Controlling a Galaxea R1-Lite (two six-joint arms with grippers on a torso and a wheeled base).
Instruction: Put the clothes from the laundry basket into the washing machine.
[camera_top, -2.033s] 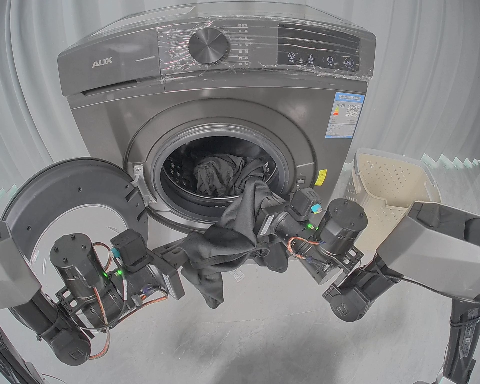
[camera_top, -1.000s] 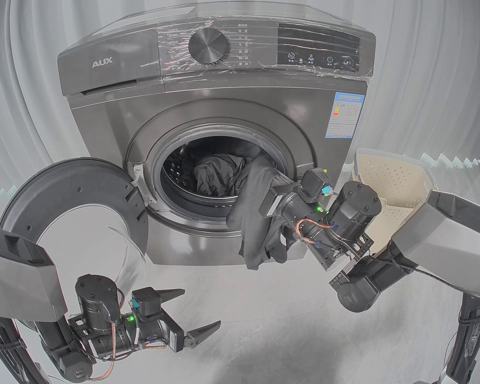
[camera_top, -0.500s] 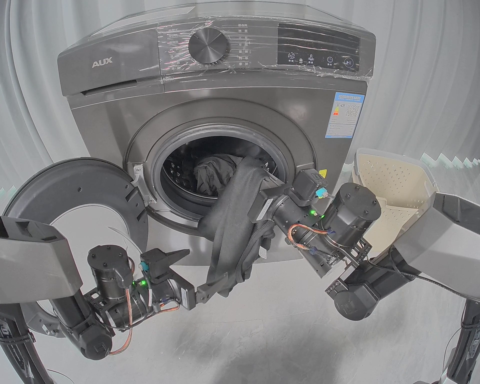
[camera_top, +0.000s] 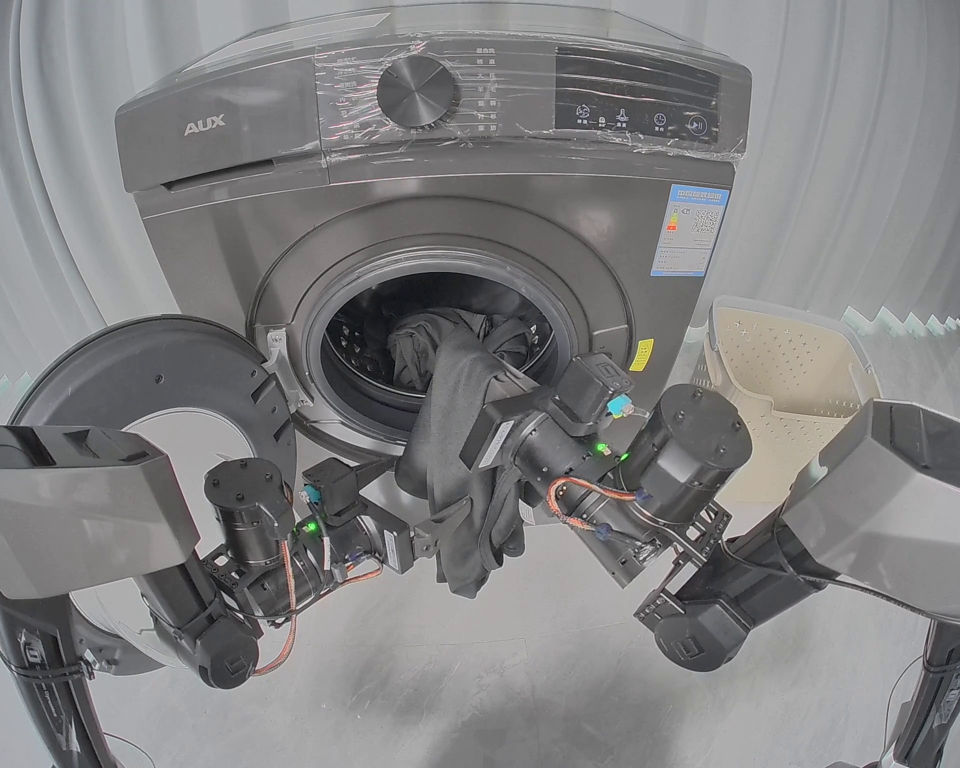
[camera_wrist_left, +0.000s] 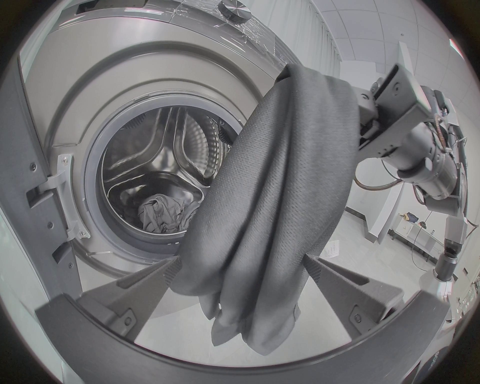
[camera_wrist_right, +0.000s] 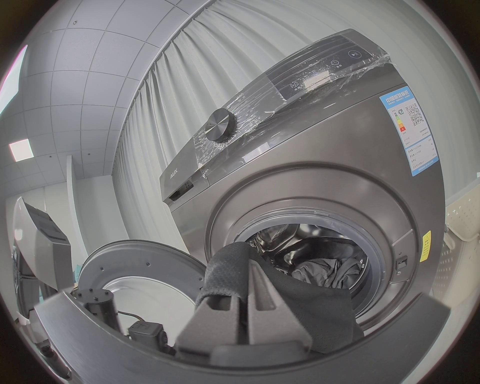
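Note:
A dark grey garment (camera_top: 455, 440) hangs in front of the washing machine's open drum (camera_top: 440, 330), its top held clear of the rim. My right gripper (camera_top: 478, 425) is shut on its upper part, the fingers (camera_wrist_right: 265, 305) pinching the cloth (camera_wrist_right: 310, 310). My left gripper (camera_top: 415, 505) is open lower down, its fingers (camera_wrist_left: 150, 285) standing on either side of the hanging cloth (camera_wrist_left: 270, 200). Another dark garment (camera_top: 415, 350) lies inside the drum (camera_wrist_left: 162, 212). The cream laundry basket (camera_top: 790, 380) stands right of the machine, with no clothes visible in it.
The round door (camera_top: 150, 390) is swung open to the left, close behind my left arm. Grey floor (camera_top: 480, 680) lies bare below the grippers. White curtains (camera_top: 850, 150) hang behind the machine.
My left arm has come down a little, and its open fingers now stand around the garment's lower part. The right gripper has carried the garment slightly left, across the opening.

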